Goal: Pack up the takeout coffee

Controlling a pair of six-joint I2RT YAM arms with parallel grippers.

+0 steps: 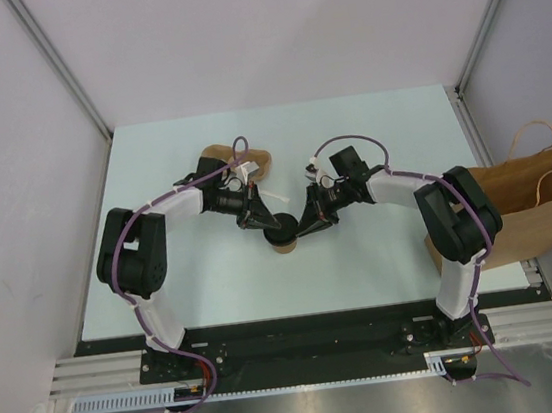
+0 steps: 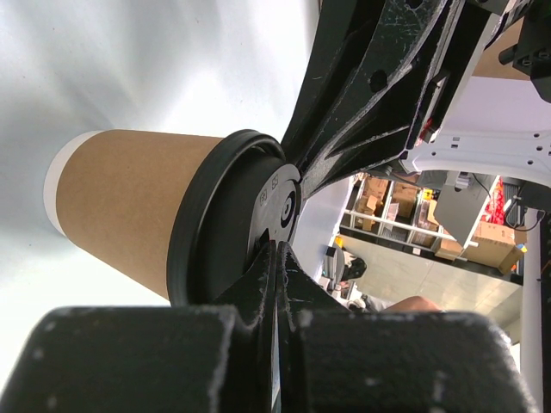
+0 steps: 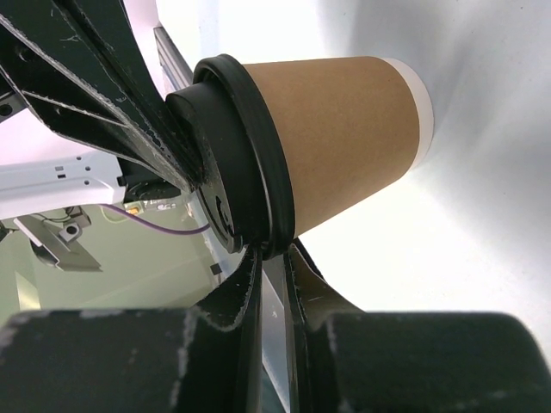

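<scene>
The left gripper [image 2: 274, 256] has its jaws pressed flat together, tips right against the top of the black lid [image 2: 225, 225] on the takeout coffee [image 2: 120, 202]. Over on the right gripper [image 3: 272, 258] there is only a narrow gap, and the lid's rim sits in it, pinched. The overhead view alone places things: the cup is mid-table [image 1: 216, 294] with both grippers meeting on it, a pulp carrier [image 1: 250, 157] behind the left arm and a paper bag [image 1: 547, 195] at the right edge. Only the wrist views show the pale band at the base.
</scene>
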